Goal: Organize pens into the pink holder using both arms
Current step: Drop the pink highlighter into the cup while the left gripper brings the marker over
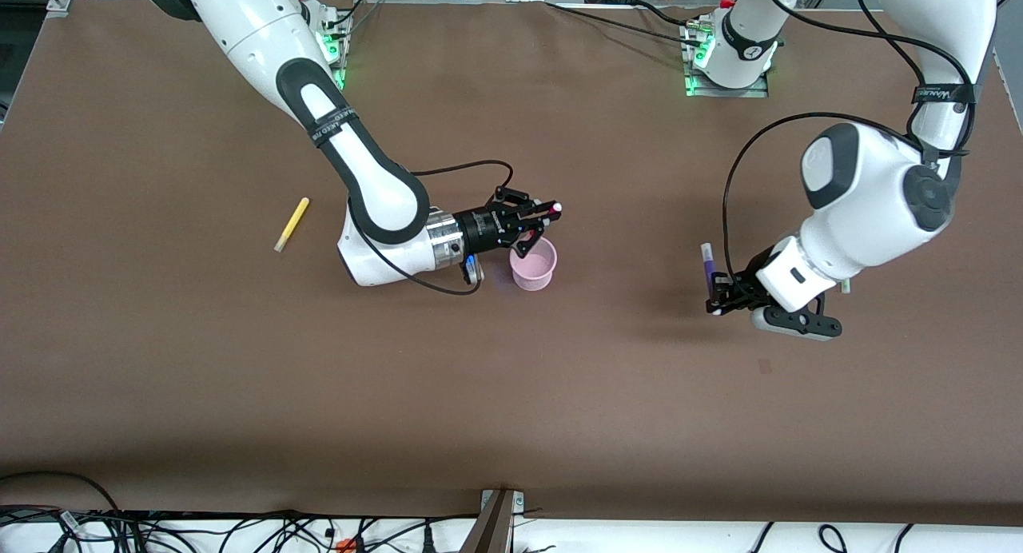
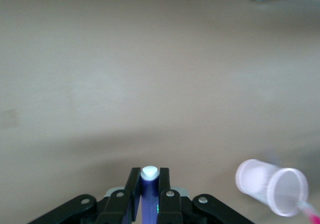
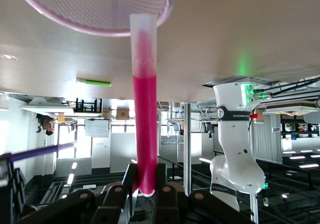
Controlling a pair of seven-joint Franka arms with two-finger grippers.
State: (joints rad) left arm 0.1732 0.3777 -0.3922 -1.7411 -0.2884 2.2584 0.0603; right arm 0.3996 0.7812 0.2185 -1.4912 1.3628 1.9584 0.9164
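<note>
A brown matte worktop [image 1: 511,393] is filling the front view, with cables trailing along its near edge and the two arm bases glowing green at the top; the right wrist view is catching a bright hall with windows past the worktop's edge. The right tool [image 1: 537,217] is hanging just over the pink holder [image 1: 534,265], which is standing upright near the middle of the worktop, and its fingers are clamping the magenta pen [image 3: 145,103]. That pen is roughly upright, its long axis running down across the fingers with the pale end [image 1: 556,208] reaching over the holder's rim. The left tool [image 1: 723,296] is hovering over bare worktop toward the left arm's end, closed on the purple pen [image 1: 707,267], whose long axis is running roughly level across the fingers, white tip [image 2: 149,172] leading. The yellow pen [image 1: 292,224] is lying flat toward the right arm's end, slanted. A green pen [image 3: 94,82] is lying flat on the worktop, seen in the right wrist view and partly in the front view.
</note>
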